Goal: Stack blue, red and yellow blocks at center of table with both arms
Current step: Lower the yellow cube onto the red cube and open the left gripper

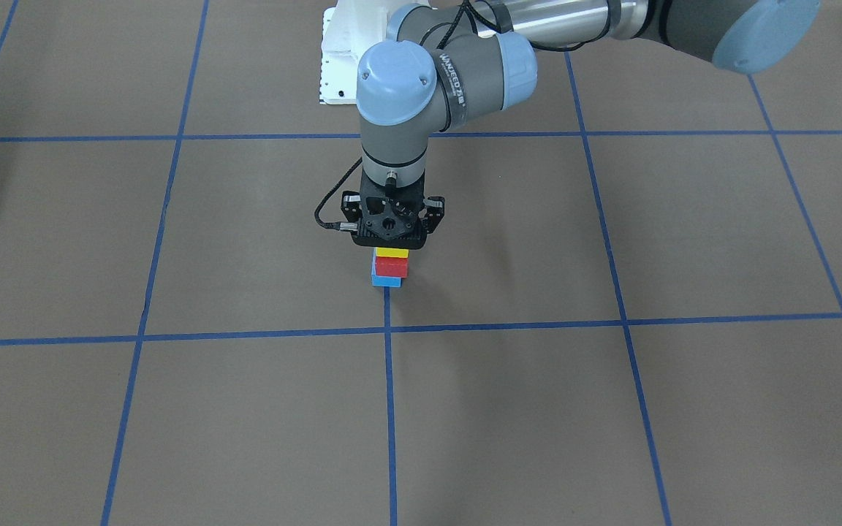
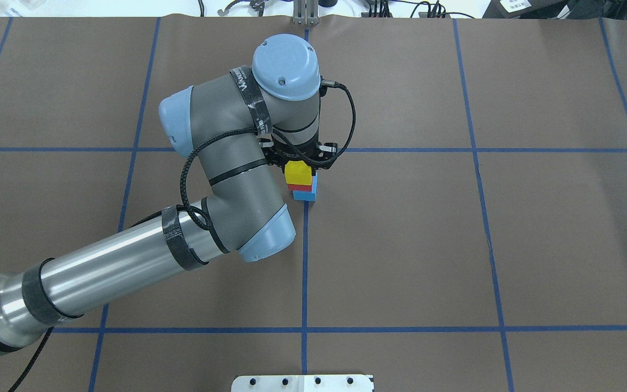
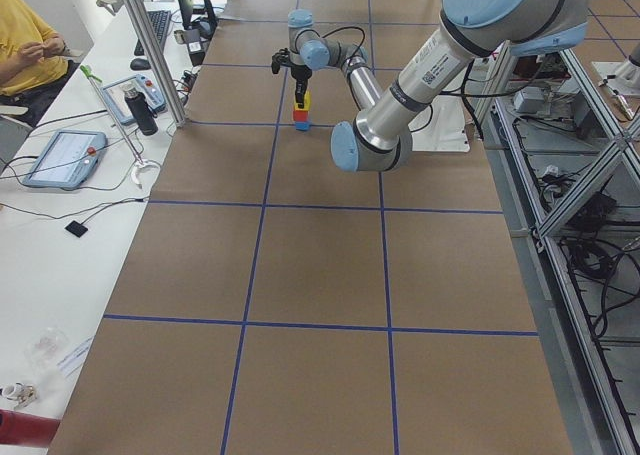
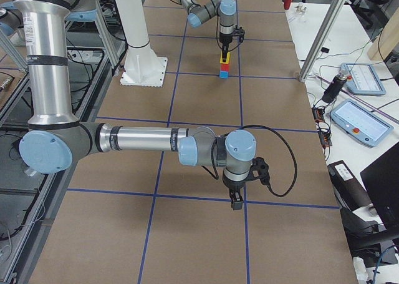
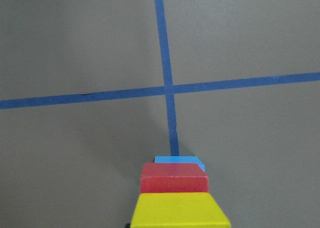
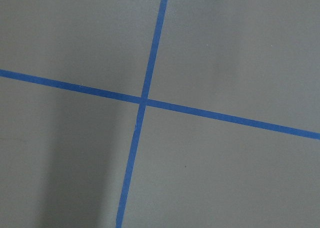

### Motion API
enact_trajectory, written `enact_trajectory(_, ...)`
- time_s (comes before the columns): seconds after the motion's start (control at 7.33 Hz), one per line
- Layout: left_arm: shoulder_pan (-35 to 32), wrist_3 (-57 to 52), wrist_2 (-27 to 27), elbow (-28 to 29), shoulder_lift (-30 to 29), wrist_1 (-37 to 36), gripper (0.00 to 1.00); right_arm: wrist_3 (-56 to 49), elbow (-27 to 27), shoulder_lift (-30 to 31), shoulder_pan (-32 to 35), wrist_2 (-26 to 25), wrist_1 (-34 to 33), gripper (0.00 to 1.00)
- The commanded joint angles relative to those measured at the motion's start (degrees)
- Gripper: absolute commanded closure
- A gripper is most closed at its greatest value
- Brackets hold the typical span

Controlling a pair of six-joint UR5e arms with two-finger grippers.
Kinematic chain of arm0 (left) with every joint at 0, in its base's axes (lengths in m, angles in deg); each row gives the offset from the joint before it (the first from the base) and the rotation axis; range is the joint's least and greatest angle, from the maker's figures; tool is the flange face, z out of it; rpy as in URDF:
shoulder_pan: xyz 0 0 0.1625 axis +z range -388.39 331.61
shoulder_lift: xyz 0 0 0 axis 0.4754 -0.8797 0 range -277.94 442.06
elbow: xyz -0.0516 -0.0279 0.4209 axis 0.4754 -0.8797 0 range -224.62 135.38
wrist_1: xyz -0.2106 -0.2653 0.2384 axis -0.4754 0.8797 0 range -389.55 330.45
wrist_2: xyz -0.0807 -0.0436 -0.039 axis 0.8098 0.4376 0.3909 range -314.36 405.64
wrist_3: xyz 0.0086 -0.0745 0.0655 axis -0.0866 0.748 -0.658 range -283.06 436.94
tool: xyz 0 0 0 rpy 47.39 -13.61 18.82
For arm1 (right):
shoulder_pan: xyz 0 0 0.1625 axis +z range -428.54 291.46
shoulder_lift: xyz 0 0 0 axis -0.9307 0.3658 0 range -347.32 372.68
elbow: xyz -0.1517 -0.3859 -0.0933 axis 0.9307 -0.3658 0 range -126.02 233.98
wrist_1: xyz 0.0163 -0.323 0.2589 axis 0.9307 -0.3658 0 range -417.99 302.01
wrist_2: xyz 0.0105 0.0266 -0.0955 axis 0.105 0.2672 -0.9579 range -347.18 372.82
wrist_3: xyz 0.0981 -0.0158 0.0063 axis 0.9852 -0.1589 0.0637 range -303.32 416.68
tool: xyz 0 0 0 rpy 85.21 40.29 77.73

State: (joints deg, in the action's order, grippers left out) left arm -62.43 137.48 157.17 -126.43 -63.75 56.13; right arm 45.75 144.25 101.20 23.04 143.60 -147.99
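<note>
A stack stands at the table's centre: the yellow block [image 1: 391, 253] on the red block [image 1: 392, 267] on the blue block [image 1: 386, 280]. It also shows in the overhead view, with the yellow block [image 2: 298, 173] on top. My left gripper [image 1: 391, 245] points straight down over the stack, its jaws at the yellow block's sides. The left wrist view shows the yellow block [image 5: 179, 210] close below, then the red block [image 5: 174, 177] and the blue block [image 5: 179, 161]. My right gripper [image 4: 237, 203] hangs low over bare table far from the stack; I cannot tell if it is open.
The white robot base plate [image 1: 336, 66] lies behind the stack. Blue tape lines [image 1: 389, 330] cross the brown table. An operator [image 3: 25, 45] and tablets [image 3: 62, 158] are at a side desk beyond the table's far edge.
</note>
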Motion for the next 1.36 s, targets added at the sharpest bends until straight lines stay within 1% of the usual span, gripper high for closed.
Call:
enact_trajectory(0.0,0.1,-0.1,0.0,0.2,-0.1,0.1,0.07,-0.1,0.0,0.1,0.0,0.0,0.0,0.0)
enact_trajectory(0.14,0.1,0.0,0.0,0.2,-0.2,0.1,0.01,-0.1,0.0,0.1,0.0,0.0,0.0,0.0)
enact_trajectory(0.55,0.0,0.2,0.0,-0.1,-0.2,0.1,0.01,-0.1,0.0,0.0,0.0,0.0,0.0,0.0)
enact_trajectory(0.82,-1.9,-0.3,0.4,-2.4,0.2,-0.6,0.0,-0.1,0.0,0.0,0.0,0.0,0.0,0.0)
enact_trajectory(0.95,-3.7,-2.6,0.7,-4.7,1.0,-1.8,0.0,-0.1,0.0,0.1,0.0,0.0,0.0,0.0)
enact_trajectory(1.09,-6.4,-7.2,3.3,-8.6,2.5,-6.3,0.0,-0.1,0.0,0.1,0.0,0.0,0.0,0.0)
enact_trajectory(1.23,-9.6,-13.0,5.9,-14.6,7.2,-8.5,0.0,-0.1,0.0,0.3,0.0,0.0,0.0,0.0)
